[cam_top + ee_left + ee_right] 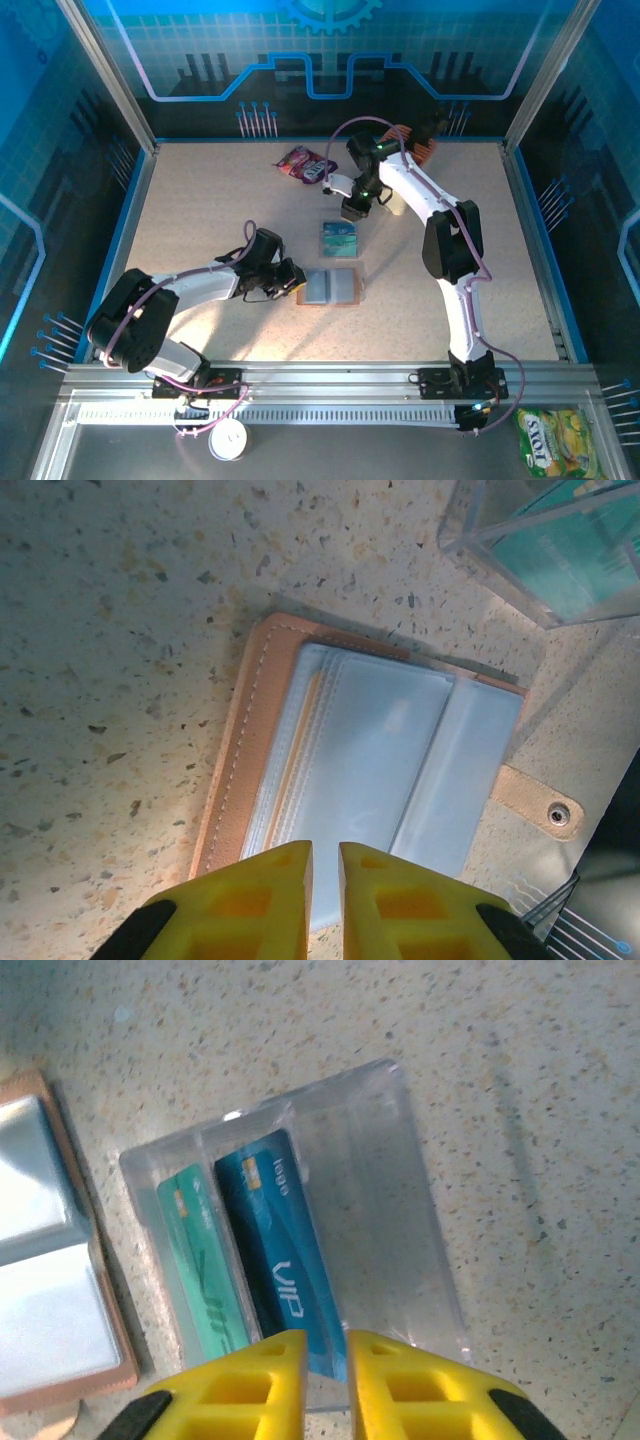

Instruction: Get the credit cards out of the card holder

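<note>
Speckled beige table (200, 220) inside a blue-walled cell, and a good part of what I need is masked. On my left wrist feed the left gripper (325, 880) has its yellow fingertips (270, 890) over the near edge of the card holder (370, 750). The jaws stand only a thin slit apart, and I cannot tell whether they pinch that edge or just hover above it. The holder lies open and flat, tan leather outside, frosted grey-blue sleeves inside. The sleeves blur whatever they contain. A thin tan-orange line runs along their left side, and I cannot say whether it is a card or lining. A strap with a snap (535, 802) sticks out on the right.

From above, the holder lies mid-table, just on the arms' side of a clear tray (400, 1190).

The right gripper (327, 1380) hangs over that tray, jaws equally narrow. Its fingertips (250, 1380) cover the tray's near wall and the lower ends of the credit cards (275, 1250). These are a blue one marked VIP and a green one just left of it, both in the tray's left part. I cannot tell whether the blue card's end is caught between the fingers.

An orange caddy (420, 148) is mostly hidden behind the right arm. A purple packet (305, 165) lies near the far edge.
</note>
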`<state>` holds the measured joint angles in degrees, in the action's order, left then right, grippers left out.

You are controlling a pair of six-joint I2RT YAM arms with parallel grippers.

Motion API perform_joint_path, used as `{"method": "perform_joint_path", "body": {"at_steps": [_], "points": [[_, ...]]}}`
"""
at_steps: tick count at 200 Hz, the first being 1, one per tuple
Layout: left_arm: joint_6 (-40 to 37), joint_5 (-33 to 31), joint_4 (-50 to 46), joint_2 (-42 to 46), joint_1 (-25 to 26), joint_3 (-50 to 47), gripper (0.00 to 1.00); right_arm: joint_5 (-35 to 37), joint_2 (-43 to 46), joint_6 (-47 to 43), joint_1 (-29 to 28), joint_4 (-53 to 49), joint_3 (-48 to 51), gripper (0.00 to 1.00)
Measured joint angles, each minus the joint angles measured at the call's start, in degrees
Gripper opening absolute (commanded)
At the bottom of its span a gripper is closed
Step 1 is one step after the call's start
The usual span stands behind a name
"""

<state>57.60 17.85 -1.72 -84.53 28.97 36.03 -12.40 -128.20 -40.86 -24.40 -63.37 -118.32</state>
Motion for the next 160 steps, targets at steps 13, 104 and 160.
{"method": "perform_joint_path", "body": {"at_steps": [13, 104, 160], "points": [[0.4, 0.0, 0.5, 0.0, 0.0, -0.1, 0.16, 0.0, 1.0, 1.9, 0.0, 2.3, 2.0, 0.09], [1.0, 0.5, 1.2, 0.0, 0.0, -0.3, 0.16, -2.0, 4.7, 16.0, 0.0, 18.1, 12.8, 0.0], [1.0, 0.5, 1.9, 0.0, 0.0, -2.1, 0.16, -2.2, 4.7, 17.6, -0.5, 21.0, 16.3, 0.0]]}}
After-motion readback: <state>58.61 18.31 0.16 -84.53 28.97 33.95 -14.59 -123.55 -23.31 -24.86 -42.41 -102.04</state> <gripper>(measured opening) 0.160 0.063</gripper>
